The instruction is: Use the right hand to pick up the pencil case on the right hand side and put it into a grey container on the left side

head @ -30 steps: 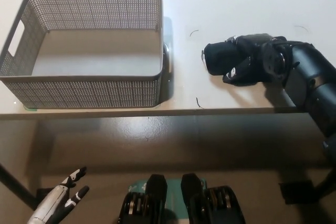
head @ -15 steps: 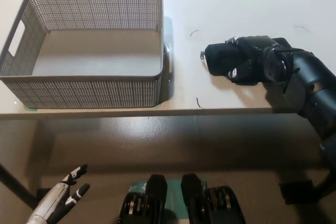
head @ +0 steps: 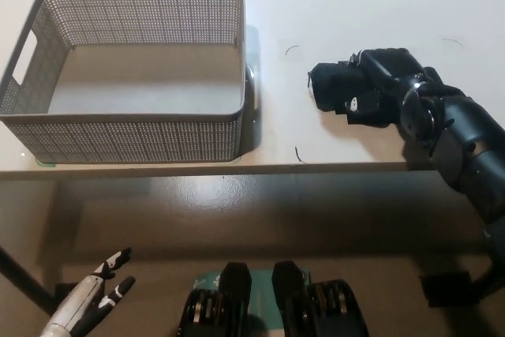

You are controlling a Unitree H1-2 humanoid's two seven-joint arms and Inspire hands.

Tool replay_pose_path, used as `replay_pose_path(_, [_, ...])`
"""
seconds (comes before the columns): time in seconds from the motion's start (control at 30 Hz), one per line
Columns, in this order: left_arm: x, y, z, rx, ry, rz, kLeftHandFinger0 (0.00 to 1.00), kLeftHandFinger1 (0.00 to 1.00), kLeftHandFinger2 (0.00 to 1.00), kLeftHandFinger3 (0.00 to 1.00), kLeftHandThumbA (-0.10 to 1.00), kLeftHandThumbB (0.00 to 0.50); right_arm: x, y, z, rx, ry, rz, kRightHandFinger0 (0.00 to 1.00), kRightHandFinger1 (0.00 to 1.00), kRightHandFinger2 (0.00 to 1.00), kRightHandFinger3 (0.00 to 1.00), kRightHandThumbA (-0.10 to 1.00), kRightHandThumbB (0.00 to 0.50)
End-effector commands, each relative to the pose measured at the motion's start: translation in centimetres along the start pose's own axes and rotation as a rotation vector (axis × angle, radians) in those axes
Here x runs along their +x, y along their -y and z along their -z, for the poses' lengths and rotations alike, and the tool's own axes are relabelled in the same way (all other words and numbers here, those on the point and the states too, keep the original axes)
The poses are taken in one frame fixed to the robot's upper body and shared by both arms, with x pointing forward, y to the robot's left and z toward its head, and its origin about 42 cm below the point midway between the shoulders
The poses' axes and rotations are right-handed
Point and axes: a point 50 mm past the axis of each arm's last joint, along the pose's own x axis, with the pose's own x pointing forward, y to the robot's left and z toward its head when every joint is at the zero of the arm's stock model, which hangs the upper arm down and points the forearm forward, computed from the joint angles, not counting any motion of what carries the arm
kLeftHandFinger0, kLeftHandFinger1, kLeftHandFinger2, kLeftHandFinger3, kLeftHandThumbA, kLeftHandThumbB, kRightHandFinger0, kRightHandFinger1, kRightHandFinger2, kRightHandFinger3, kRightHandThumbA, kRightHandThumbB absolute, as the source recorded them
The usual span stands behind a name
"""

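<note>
A black pencil case point(head: 330, 87) lies on the white table, right of the grey container. My black right hand point(head: 377, 88) is wrapped over its right end, fingers closed on it; only the case's left end shows past the hand. The grey mesh container point(head: 126, 128) stands at the left of the table with nothing visible inside. My white left hand point(head: 93, 297) rests low at the bottom left, below the table's edge, fingers apart and holding nothing.
The table's front edge point(head: 260, 166) runs across the middle of the view. A few thin dark strands point(head: 297, 153) lie on the tabletop between container and case. A gap of bare table separates the container's right wall from the pencil case.
My right hand has shifted slightly right and down, turning over the pencil case, which moved a little with it. The left hand and container have stayed put.
</note>
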Motion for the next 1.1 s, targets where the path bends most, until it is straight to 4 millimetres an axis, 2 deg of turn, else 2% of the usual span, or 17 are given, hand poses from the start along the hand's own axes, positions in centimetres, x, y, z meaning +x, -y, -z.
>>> replay_pose_path(0.0, [1.1,-2.5,-1.2,0.051,0.077,-0.021,1.00,1.00,1.00,1.00,1.00,0.484,-0.1,5.4,1.1,-0.009,0.078,0.316,0.00,0.34,0.75,0.75,-0.10,0.244])
replay_pose_path(0.1, [1.3,-2.6,-1.3,0.057,0.073,-0.020,1.00,1.00,1.00,1.00,1.00,0.492,-0.2,5.7,1.1,0.022,0.100,0.342,0.00,0.35,0.78,0.80,-0.10,0.234])
replay_pose_path(0.17, [1.3,-2.7,-1.4,0.058,0.070,-0.017,1.00,1.00,1.00,1.00,1.00,0.497,-0.1,6.2,1.0,0.038,0.097,0.352,0.00,0.42,0.89,0.95,-0.10,0.184])
replay_pose_path(0.2, [1.3,-2.7,-1.4,0.060,0.069,-0.015,1.00,1.00,1.00,1.00,1.00,0.498,0.0,6.6,0.9,0.054,0.101,0.354,0.00,0.45,0.91,0.98,-0.10,0.177])
replay_pose_path(0.23, [1.3,-2.7,-1.3,0.062,0.071,-0.016,1.00,1.00,1.00,1.00,1.00,0.497,0.0,6.8,0.8,0.062,0.109,0.359,0.01,0.47,0.90,0.97,-0.10,0.170])
replay_pose_path(0.27, [1.4,-2.8,-1.3,0.064,0.073,-0.017,1.00,1.00,1.00,1.00,1.00,0.495,0.0,7.4,0.7,0.069,0.125,0.379,0.02,0.46,0.85,0.91,-0.10,0.180])
replay_pose_path(0.3, [1.3,-2.8,-1.3,0.064,0.070,-0.016,1.00,1.00,1.00,1.00,1.00,0.490,-0.1,8.1,0.5,0.079,0.149,0.419,0.00,0.42,0.80,0.85,-0.10,0.205])
replay_pose_path(0.33, [1.3,-2.8,-1.3,0.064,0.069,-0.016,1.00,1.00,1.00,1.00,1.00,0.489,-0.1,8.3,0.4,0.083,0.157,0.429,0.00,0.39,0.77,0.80,-0.10,0.206])
replay_pose_path(0.43, [1.4,-2.8,-1.2,0.056,0.065,-0.018,1.00,1.00,1.00,1.00,1.00,0.491,-0.1,11.7,-0.4,0.153,0.197,0.506,0.00,0.33,0.74,0.72,-0.10,0.179])
replay_pose_path(0.5, [1.3,-2.7,-1.1,0.057,0.064,-0.016,1.00,1.00,1.00,1.00,1.00,0.493,-0.1,13.5,-1.0,0.194,0.213,0.559,0.00,0.32,0.77,0.77,-0.10,0.163])
replay_pose_path(0.63, [1.1,-2.6,-1.1,0.053,0.050,-0.016,1.00,1.00,1.00,1.00,1.00,0.500,-0.1,16.4,-2.0,0.234,0.219,0.599,0.00,0.28,0.75,0.87,-0.10,0.141])
replay_pose_path(0.67, [1.1,-2.6,-1.1,0.054,0.045,-0.012,1.00,1.00,1.00,1.00,1.00,0.500,-0.1,17.4,-2.4,0.239,0.230,0.608,0.00,0.28,0.75,0.87,-0.10,0.149])
replay_pose_path(0.73, [0.9,-2.5,-1.0,0.058,0.045,-0.010,1.00,1.00,1.00,1.00,1.00,0.493,-0.2,19.1,-3.1,0.243,0.257,0.616,0.00,0.27,0.71,0.78,-0.10,0.166])
replay_pose_path(0.77, [0.9,-2.4,-1.0,0.057,0.047,-0.013,1.00,1.00,1.00,1.00,1.00,0.495,-0.2,19.7,-3.4,0.245,0.269,0.626,0.00,0.27,0.70,0.77,-0.10,0.164])
replay_pose_path(0.83, [0.9,-2.4,-1.0,0.058,0.052,-0.012,1.00,1.00,1.00,1.00,1.00,0.486,-0.3,20.6,-4.1,0.235,0.310,0.648,0.00,0.31,0.75,0.84,-0.10,0.159])
replay_pose_path(0.9, [1.0,-2.4,-1.0,0.063,0.054,-0.010,1.00,1.00,1.00,1.00,1.00,0.484,-0.3,21.3,-4.7,0.234,0.328,0.654,0.00,0.38,0.75,0.90,-0.10,0.146])
replay_pose_path(1.07, [0.8,-2.3,-0.9,0.063,0.049,-0.006,1.00,1.00,1.00,1.00,1.00,0.489,-0.4,22.9,-7.2,0.217,0.370,0.673,0.00,0.36,0.75,0.88,-0.10,0.162])
